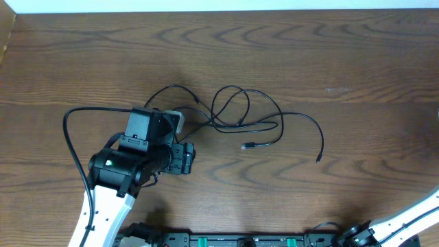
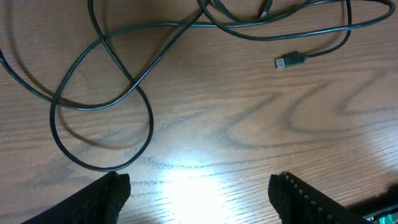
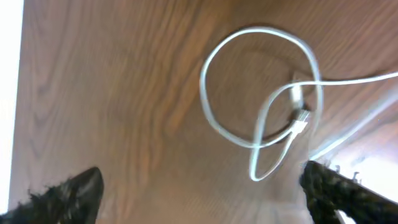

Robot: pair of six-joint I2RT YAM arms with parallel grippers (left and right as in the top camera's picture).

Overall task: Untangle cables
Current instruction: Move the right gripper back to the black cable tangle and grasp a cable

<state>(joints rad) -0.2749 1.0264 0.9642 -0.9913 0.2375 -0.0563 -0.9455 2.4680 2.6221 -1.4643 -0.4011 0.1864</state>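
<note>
Thin black cables (image 1: 236, 113) lie tangled in loops at the table's middle, with a USB plug (image 1: 248, 145) and another loose end (image 1: 319, 159) to the right. My left gripper (image 1: 177, 123) hovers at the left edge of the tangle. In the left wrist view it (image 2: 199, 193) is open and empty above bare wood, with a black loop (image 2: 102, 106) and the USB plug (image 2: 291, 60) ahead. My right gripper (image 3: 202, 199) is open and empty above a coiled white cable (image 3: 208, 106) with its plug (image 3: 300, 119). The white cable is out of the overhead view.
The table is dark wood (image 1: 343, 55) with a white far edge (image 1: 206, 5). The left arm's own thick black wire (image 1: 68, 130) arcs at the left. The right arm (image 1: 411, 218) enters at the bottom right corner.
</note>
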